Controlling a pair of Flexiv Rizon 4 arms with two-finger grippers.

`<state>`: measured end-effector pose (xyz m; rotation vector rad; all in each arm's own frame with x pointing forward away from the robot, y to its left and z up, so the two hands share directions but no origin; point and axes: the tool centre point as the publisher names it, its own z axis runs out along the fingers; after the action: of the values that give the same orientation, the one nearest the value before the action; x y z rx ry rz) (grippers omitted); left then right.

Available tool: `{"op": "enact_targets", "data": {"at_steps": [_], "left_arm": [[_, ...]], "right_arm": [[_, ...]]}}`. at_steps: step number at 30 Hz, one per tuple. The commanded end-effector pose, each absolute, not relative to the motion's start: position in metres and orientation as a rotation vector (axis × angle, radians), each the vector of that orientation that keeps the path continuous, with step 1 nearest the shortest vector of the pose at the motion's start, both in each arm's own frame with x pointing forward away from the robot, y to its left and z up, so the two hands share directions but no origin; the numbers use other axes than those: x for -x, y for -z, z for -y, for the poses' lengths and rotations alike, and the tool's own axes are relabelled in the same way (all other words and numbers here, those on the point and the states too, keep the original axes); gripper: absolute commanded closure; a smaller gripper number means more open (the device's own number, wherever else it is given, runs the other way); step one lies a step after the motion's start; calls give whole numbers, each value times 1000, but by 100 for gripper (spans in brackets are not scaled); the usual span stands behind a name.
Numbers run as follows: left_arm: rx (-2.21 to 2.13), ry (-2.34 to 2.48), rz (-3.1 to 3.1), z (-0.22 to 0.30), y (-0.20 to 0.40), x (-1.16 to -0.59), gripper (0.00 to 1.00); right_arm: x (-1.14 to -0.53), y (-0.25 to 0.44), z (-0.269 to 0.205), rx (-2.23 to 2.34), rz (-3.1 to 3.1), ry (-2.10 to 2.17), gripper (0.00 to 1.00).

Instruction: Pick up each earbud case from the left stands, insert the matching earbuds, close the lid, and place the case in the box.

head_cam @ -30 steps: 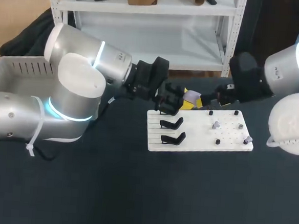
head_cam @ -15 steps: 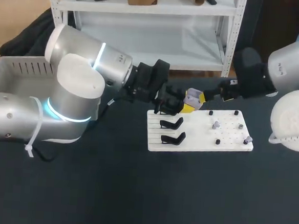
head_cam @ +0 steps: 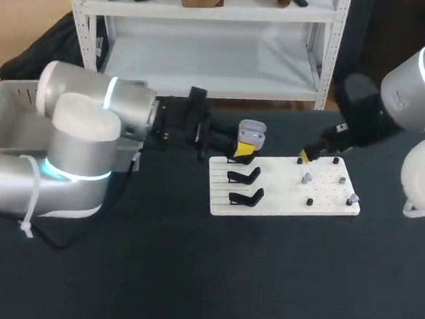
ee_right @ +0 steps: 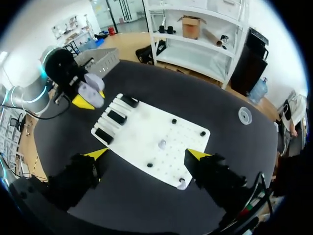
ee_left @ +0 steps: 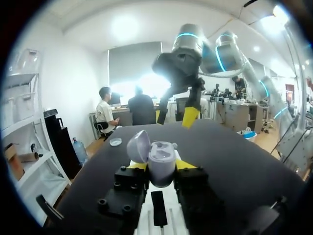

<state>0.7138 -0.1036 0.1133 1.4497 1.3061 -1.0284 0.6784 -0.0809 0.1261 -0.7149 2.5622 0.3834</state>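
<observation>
Head view: The left gripper [head_cam: 245, 140] is clamping the case [head_cam: 252, 130] from two sides, lid standing open. It is holding the case in the air just past the far left corner of the board [head_cam: 283, 197]. Three black stands [head_cam: 245, 176] are sitting in a column on the board's left part, and small pegs are dotting its right part. The right gripper [head_cam: 305, 156] is hanging over the board's far edge; its fingers are too hidden here to judge. The box [head_cam: 15, 105] is lying at the far left of the desk [head_cam: 190, 275].

Left wrist view: The case [ee_left: 160, 159] is sitting between the yellow tips, both touching it. Its lid [ee_left: 138, 147] is tilting open to one side. The right gripper [ee_left: 176, 116] is hanging ahead, above the desk.

Right wrist view: The right gripper [ee_right: 146, 154] is standing wide open over the board [ee_right: 146, 132], gripping nothing. Two pale earbuds [ee_right: 162, 144] are resting on pegs under it. Beyond the stands [ee_right: 116, 116], the left gripper [ee_right: 88, 100] is holding the case [ee_right: 90, 90].
</observation>
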Motion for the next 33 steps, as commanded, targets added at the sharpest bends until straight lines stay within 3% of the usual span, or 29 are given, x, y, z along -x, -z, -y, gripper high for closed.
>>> {"op": "enact_targets", "data": {"at_steps": [1,33], "left_arm": [[-1372,1030,-1296,88,-124,-703,100],[-1311,1036,-1347,74,-161,-699,100]], "right_arm": [[-659,-135,94,630,-2586,-159,0],[-618,-87,136,517,-2790,90,0]]}}
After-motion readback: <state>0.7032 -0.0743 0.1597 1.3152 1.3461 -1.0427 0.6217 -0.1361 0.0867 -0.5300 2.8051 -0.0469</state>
